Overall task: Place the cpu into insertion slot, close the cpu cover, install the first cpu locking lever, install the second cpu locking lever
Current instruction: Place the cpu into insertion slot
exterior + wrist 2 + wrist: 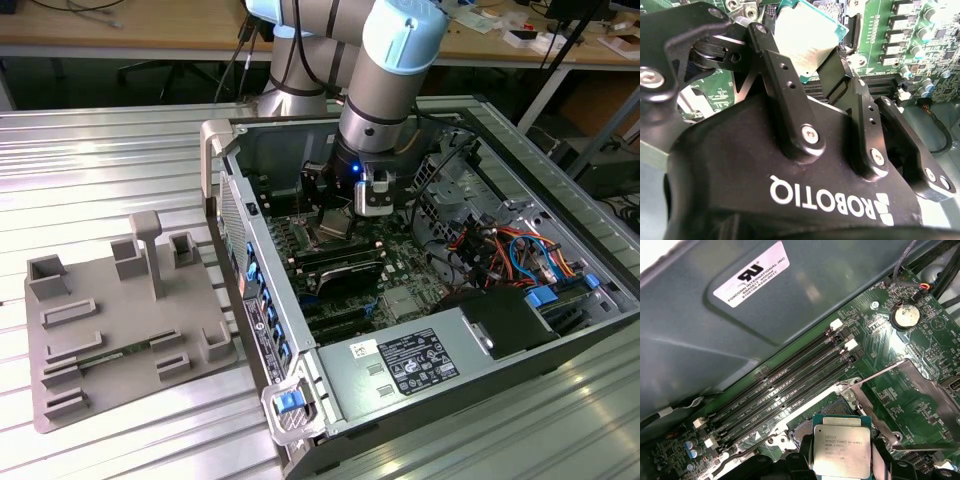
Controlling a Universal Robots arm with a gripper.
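Grey plastic fixture tray (pixel 120 330): at the exterior view's left, on the ribbed metal counter (pixel 90 160), well clear of the work.

Open computer case (pixel 400 350): just beside the tray, lying on its side so the green board faces up within reach.

Robot arm (pixel 385 70): reaches down into the case from above.

Black claw (pixel 840 462): clenched on the cpu (pixel 842 447), fingers (pixel 881 460) on opposite edges, keeping the chip flat, metal top up.

Silvery cpu: hangs just over the insertion slot (pixel 810 426); by my reading, not seated.

Silver cpu cover (pixel 920 390): stands raised on its hinge beside the slot, leaving the recess open for the chip.
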